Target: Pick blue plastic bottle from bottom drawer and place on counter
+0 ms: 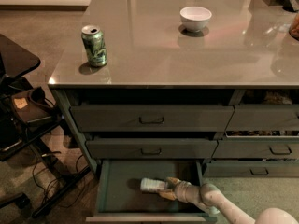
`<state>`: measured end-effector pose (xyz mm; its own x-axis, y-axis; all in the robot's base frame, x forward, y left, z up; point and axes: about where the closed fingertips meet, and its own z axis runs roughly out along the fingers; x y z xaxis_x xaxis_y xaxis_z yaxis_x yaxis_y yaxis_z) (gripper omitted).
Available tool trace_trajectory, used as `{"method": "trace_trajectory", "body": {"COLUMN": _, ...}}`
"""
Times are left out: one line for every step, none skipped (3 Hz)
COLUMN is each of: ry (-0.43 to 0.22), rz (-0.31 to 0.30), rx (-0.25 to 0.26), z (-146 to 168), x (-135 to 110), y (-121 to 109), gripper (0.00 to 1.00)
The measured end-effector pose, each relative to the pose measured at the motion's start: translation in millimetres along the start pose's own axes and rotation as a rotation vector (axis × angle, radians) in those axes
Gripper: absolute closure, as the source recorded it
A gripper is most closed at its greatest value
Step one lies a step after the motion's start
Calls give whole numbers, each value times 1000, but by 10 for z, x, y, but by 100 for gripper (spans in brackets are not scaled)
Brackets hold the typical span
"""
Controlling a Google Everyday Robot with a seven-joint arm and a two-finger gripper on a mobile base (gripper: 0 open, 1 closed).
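The pincer (167,188) sits against the blue plastic bottle (152,185) in the bottom drawer (120,197) — whether it grips, I cannot tell. Floor with dark cables lies left.

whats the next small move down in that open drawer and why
Probably ease the pincer slightly further along the small clear plastic bottle with the pale blue label. The bottle lies on its side in the open dark grey-green bottom drawer, and the pincer meets only one end of it. A hold nearer the middle seems safer for lifting to the glossy grey-beige counter.
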<state>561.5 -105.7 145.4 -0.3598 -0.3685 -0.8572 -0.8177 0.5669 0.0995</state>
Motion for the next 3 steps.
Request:
{"method": "trace_trajectory", "body": {"ry": 0, "rz": 0, "rx": 0, "z": 0, "x": 0, "y": 0, "gripper": 65}}
{"method": "trace_trajectory", "body": {"ry": 0, "rz": 0, "rx": 0, "z": 0, "x": 0, "y": 0, "gripper": 89}}
{"method": "trace_trajectory", "body": {"ry": -23, "rz": 15, "rx": -27, "z": -201, "x": -28, "y": -107, "gripper": 100}}
